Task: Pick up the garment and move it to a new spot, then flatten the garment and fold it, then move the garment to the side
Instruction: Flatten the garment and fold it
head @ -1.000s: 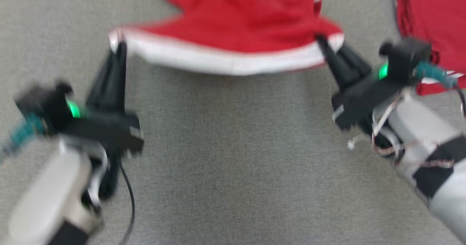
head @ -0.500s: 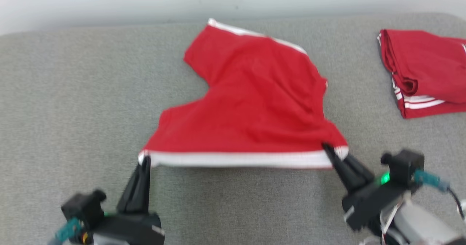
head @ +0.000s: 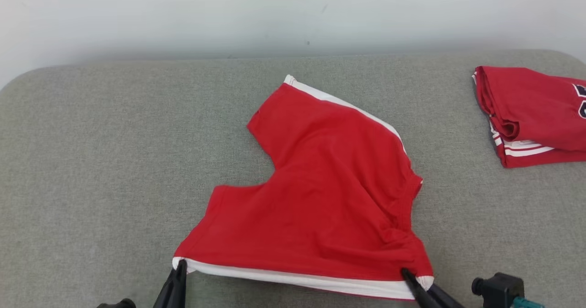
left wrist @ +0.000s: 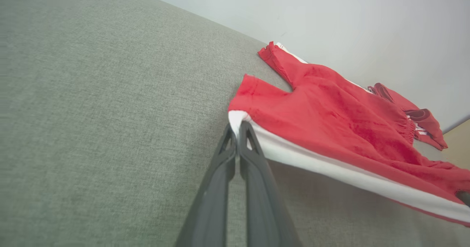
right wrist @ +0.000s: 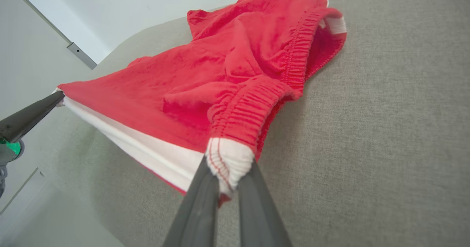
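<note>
The garment [head: 320,198] is a pair of red shorts with white side stripes, spread on the grey cushioned surface [head: 114,161]. My left gripper [head: 182,266] is shut on the near left corner of the white stripe, seen close in the left wrist view [left wrist: 238,129]. At the near right corner my right gripper [head: 406,273] is shut on the white end of the elastic waistband [right wrist: 229,162]. The white stripe [head: 297,278] is stretched between the two grippers. In the right wrist view the left gripper's fingers [right wrist: 33,111] hold the stripe's far end.
A second red garment [head: 531,111], folded, lies at the right edge of the surface. A pale wall [head: 274,15] rises behind the surface. Bare grey fabric lies to the left of the shorts.
The head camera has tilted up, so the arms have dropped to the bottom edge and the wall has come into view. Both grippers still hold the stripe's corners.
</note>
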Tool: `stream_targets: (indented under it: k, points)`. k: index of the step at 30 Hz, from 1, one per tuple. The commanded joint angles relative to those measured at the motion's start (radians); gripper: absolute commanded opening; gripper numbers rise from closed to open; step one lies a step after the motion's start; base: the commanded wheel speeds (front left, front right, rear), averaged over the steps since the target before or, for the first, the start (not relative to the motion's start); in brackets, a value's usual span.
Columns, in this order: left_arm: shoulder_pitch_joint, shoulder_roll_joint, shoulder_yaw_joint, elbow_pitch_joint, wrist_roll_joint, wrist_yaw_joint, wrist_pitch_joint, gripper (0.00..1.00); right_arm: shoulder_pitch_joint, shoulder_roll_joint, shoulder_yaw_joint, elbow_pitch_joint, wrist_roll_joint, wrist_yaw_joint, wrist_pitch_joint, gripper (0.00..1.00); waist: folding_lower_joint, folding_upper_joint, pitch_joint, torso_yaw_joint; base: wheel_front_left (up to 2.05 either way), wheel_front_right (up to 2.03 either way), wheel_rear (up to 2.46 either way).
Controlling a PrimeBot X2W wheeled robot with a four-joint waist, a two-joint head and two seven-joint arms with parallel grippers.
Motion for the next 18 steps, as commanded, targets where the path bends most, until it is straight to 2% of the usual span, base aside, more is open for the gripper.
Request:
stream_targets:
  k: [1,7,12,18]
  points:
    - [0.009,0.002,0.015,0.002,0.009,-0.002,-0.003,0.00,0.012,0.005,-0.011,-0.011,-0.013,-0.003,0.004,0.00,0.0002,0.0001,0.001,-0.004,0.00,0.00,0.00]
    - [-0.046,0.011,0.023,-0.004,0.061,-0.021,-0.003,0.00,0.015,0.045,-0.048,-0.057,-0.047,-0.003,0.032,0.00,0.0002,0.0001,0.010,-0.022,0.00,0.00,0.00]
    - [-0.184,0.061,-0.003,-0.013,0.114,-0.043,0.042,0.00,-0.052,0.075,-0.056,-0.068,-0.057,-0.003,0.035,0.00,0.0002,0.0001,0.035,-0.049,0.00,0.00,0.00]
    - [-0.432,0.139,-0.037,0.030,0.136,-0.077,0.148,0.00,-0.174,0.108,-0.061,-0.036,-0.049,-0.003,0.014,0.00,0.0002,0.0001,0.116,-0.102,0.00,0.00,0.00]
